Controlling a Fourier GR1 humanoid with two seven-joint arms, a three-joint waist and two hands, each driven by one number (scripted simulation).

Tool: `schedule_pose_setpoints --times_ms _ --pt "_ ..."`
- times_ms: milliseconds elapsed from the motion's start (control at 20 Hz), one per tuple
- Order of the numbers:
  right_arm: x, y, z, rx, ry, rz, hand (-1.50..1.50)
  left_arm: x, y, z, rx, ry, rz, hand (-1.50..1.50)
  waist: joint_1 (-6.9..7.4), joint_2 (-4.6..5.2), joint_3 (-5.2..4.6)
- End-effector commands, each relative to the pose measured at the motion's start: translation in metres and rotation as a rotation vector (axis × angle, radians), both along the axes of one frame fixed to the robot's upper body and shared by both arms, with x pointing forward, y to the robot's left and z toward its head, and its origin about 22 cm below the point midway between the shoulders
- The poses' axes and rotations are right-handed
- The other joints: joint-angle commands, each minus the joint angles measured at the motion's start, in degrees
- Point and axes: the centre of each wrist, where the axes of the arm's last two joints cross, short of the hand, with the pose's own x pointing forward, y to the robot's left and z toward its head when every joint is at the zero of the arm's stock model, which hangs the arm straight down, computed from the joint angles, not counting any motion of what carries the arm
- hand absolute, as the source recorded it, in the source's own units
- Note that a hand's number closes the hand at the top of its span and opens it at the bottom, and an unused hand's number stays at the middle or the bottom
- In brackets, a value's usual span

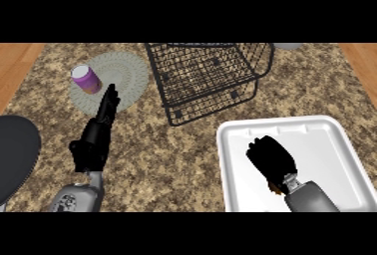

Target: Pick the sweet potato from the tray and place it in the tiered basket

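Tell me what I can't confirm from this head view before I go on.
- Sweet potato: not visible; the right hand covers the middle of the white tray. Only a brown sliver shows beneath it.
- Right hand's fingers: hidden from above, so a hold can't be judged.
- Tiered basket: its top is cut off by the view's upper edge.
- Dark round object: cut off at the left edge, unidentifiable.

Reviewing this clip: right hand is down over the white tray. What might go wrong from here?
The right hand covers the sweet potato on the tray, so the grasp cannot be checked; it might slip on lifting. The tiered basket has raised wire edges that the load might clip. The left hand lies extended near the basket, close to the carry path.
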Motion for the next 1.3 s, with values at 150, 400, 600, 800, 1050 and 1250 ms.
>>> schedule_pose_setpoints --times_ms 150,400,600,800,1050,1250 --pt "-0.017 0.117 0.02 0.055 -0.042 -0.233 1.5 0.001 -0.007 0.001 0.002 0.016 -0.051 0.0 2.23 0.41 0.52" --pt "-0.022 0.15 0.038 0.125 -0.183 -0.345 1.5 0.002 -0.006 0.003 -0.006 -0.011 -0.044 0.0 2.33 0.47 0.52" --pt "-0.025 0.175 0.063 0.192 -0.282 -0.396 1.5 0.003 -0.007 -0.006 -0.003 0.02 -0.032 0.0 1.91 0.48 0.48" --pt "-0.029 0.181 0.123 0.274 -0.393 -0.424 1.5 -0.003 -0.011 0.001 -0.007 0.008 -0.028 0.0 0.75 0.1 0.47" --pt "-0.034 0.179 0.204 0.394 -0.491 -0.417 1.5 0.008 0.011 -0.003 0.02 0.029 0.001 0.0 0.07 0.04 0.43" --pt "-0.037 0.18 0.241 0.44 -0.517 -0.453 1.5 -0.008 -0.01 -0.01 -0.007 0.006 0.006 0.0 0.48 -0.19 0.4"
